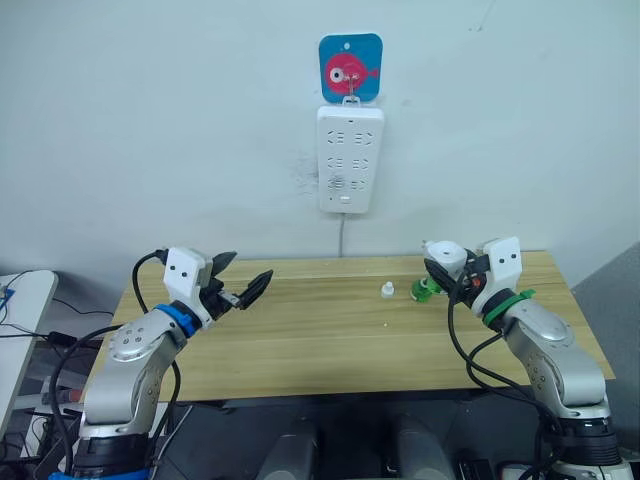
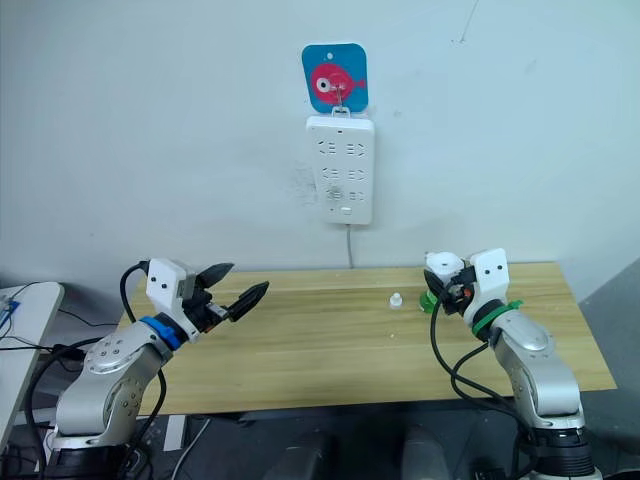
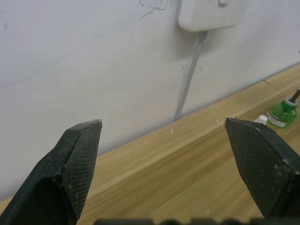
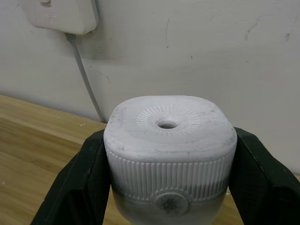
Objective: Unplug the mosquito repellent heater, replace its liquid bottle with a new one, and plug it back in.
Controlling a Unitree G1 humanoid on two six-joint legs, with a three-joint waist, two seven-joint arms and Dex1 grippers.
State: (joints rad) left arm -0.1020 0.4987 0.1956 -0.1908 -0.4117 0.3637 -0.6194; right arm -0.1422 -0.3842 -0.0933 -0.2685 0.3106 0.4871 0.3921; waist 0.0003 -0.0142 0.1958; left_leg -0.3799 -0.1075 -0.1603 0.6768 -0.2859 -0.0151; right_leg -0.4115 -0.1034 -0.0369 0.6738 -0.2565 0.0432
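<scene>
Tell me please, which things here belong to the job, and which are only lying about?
Belong to the job:
- small white rounded plastic heater, held in the right gripper
- tiny green bottle with a bare dark wick, on the table
- small white screw cap, on the table
- tall white power strip on the wall
- open left gripper

Only lying about:
- blue wall hook with a pink fish
- wooden table

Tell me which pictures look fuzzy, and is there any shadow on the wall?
Left wrist view: the left gripper fingers loom close and slightly soft, while the green bottle stays fairly clear. Right wrist view: the heater is sharp. Left eye view: the power strip casts a faint shadow on the wall.
</scene>
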